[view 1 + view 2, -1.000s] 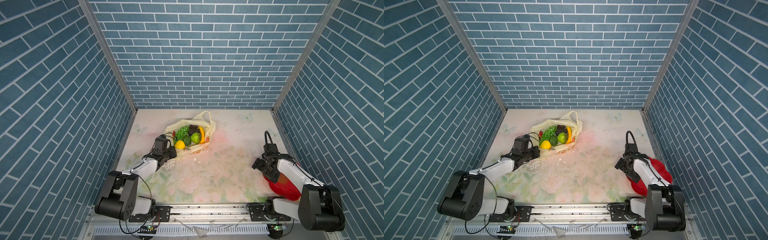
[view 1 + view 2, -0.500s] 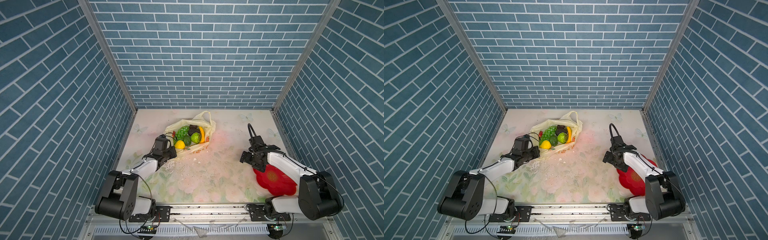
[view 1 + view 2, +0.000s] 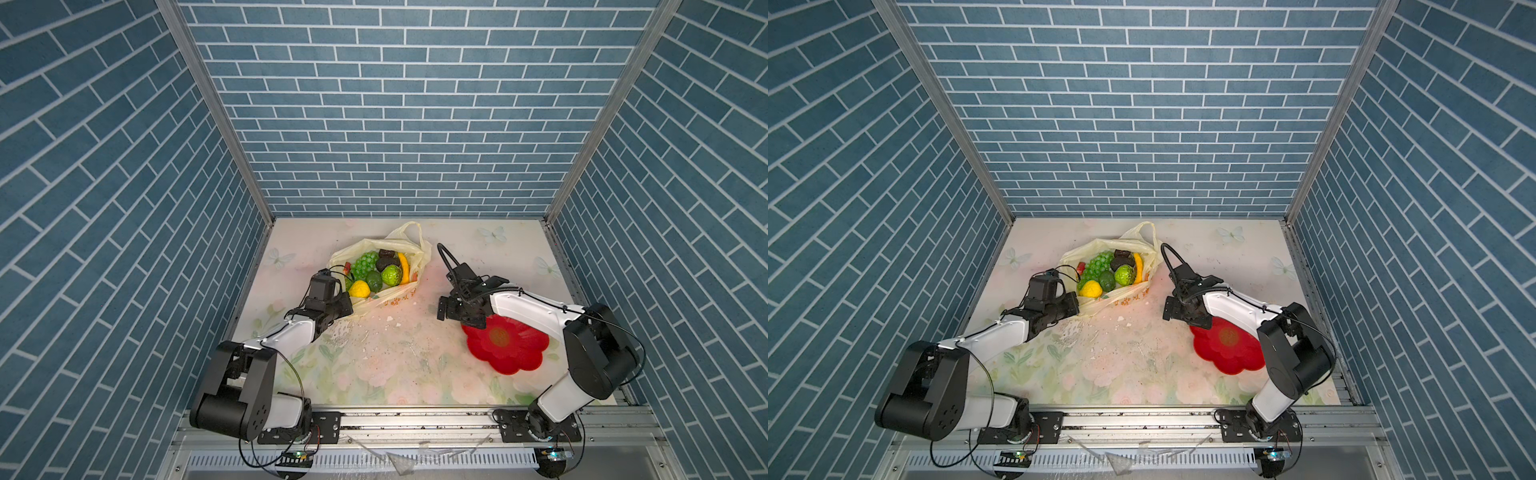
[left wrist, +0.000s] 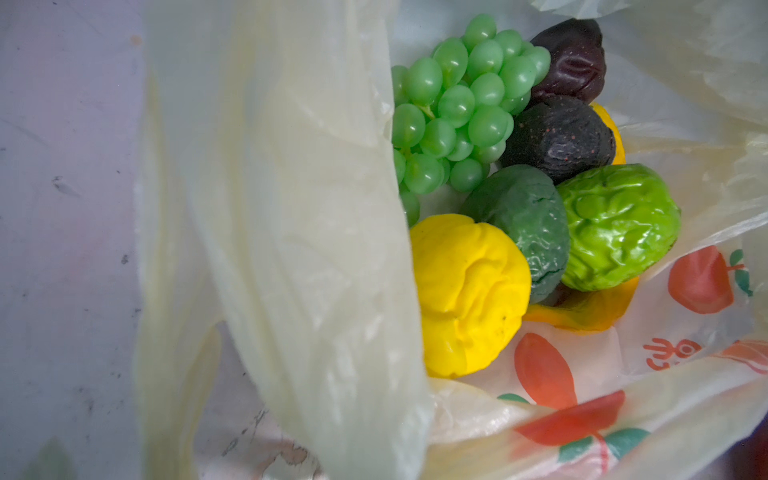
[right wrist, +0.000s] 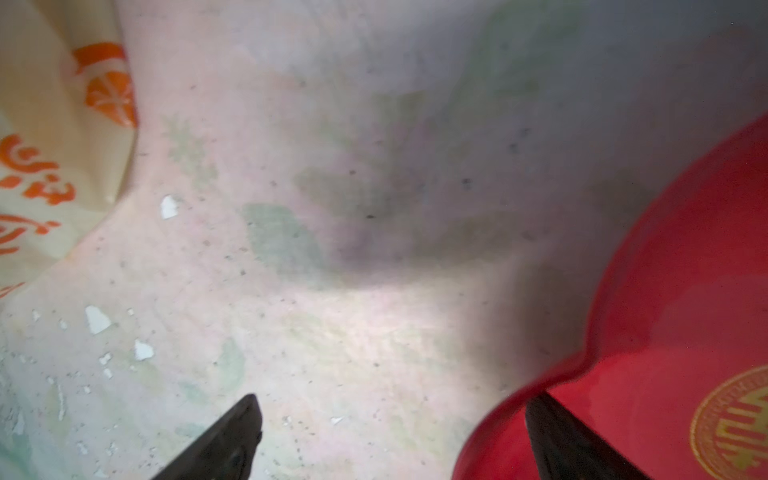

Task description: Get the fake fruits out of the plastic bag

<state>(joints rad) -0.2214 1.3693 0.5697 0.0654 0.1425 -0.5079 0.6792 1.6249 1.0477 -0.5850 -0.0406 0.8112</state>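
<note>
Overhead first, in both top views: find the thin crinkly cream-yellow plastic bag (image 3: 390, 299) lying mouth-open toward the back of the floral bench (image 3: 395, 365), with all the small glossy fake fruits inside it: green grape bunch (image 3: 365, 266), curved yellow banana (image 3: 404, 266), dark brown bumpy pair (image 3: 386, 259), two green round ones (image 3: 391, 275), yellow lump (image 3: 360, 288), and a sliver of red strawberry (image 3: 347, 266). Note the left gripper (image 3: 349, 308) at the bag's near rim, and the right gripper (image 3: 446, 311) pulling the red flower-shaped plate (image 3: 528, 357) toward the bag by its edge, touching neither fruit nor bag. See nothing on the plate.

Next, left wrist view: look into the bag's mouth at grapes, lump, both green ones and the brown pair, packed touching. No fingers in shot, but with film stretched taut toward the lens, judge the jaws pinched together on the bag's rim.

Lastly, right wrist view: see both fingertips (image 5: 232, 440) spread wide and empty, one inside the plate's edge.

Judge the task barely begun: mouth held, no fruit lifted, all left to move.
</note>
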